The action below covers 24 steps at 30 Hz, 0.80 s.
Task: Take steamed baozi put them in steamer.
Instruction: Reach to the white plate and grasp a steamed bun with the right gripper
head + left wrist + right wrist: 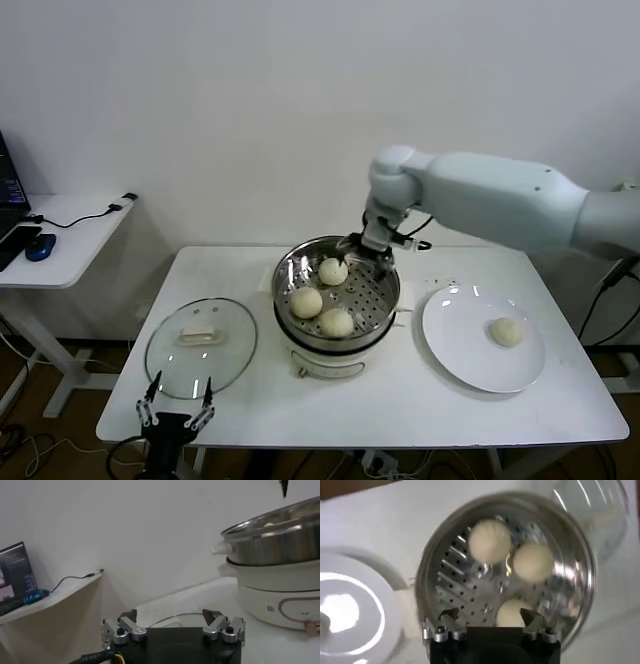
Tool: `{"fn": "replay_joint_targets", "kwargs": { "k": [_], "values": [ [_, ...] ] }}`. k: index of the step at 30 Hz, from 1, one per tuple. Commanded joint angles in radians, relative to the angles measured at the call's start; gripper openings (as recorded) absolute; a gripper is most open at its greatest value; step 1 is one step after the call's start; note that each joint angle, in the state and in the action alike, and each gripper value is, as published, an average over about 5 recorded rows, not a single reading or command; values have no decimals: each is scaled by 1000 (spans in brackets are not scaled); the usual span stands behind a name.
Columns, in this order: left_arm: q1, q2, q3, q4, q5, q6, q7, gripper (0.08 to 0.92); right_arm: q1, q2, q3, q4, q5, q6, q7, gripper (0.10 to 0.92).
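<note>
The steamer (291, 272) stands mid-table, a shiny steel pot on a white base. Three steamed baozi lie on its perforated tray: one at the back (333, 271), one on the left (306, 302), one at the front (337, 322). A fourth baozi (506, 332) rests on the white plate (460, 335) to the right. My right gripper (372, 255) hovers open over the steamer's back right rim. In the right wrist view it (490, 616) holds nothing, and one baozi (512, 614) lies on the tray (455, 575) below its fingertips. My left gripper (177, 402) stays open and parked by the table's front left edge.
A round glass lid (200, 345) with a white handle lies left of the steamer, just beyond the left gripper (172, 617). A side table with a laptop (17, 572), mouse and cable stands far left. The wall is close behind the table.
</note>
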Motion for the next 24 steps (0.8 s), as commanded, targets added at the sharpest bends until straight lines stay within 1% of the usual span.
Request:
{"fn": "replay_joint_targets", "kwargs": {
  "k": [1, 3, 6, 11, 14, 19, 24],
  "values": [
    [0, 0, 7, -2, 1, -3, 1, 823, 47, -283, -30, 2, 277, -420, 6, 823],
    [-1, 1, 10, -2, 2, -3, 2, 823, -16, -356, 8, 2, 253, -434, -4, 823],
    [-3, 5, 11, -5, 2, -2, 3, 823, -150, -446, 99, -17, 172, -432, -16, 823],
    [-15, 4, 13, -7, 4, 5, 4, 823, -378, -527, 306, -77, 17, -384, -55, 823],
    [-16, 2, 16, -8, 9, 9, 5, 823, -517, -530, 433, -153, -91, -322, -85, 823],
    [-11, 0, 14, -12, 17, 12, 4, 823, -706, -489, 657, -288, -259, -237, -122, 823],
    [-9, -2, 12, -11, 21, 16, 3, 823, -790, -436, 772, -372, -348, -197, -123, 823]
  ]
}}
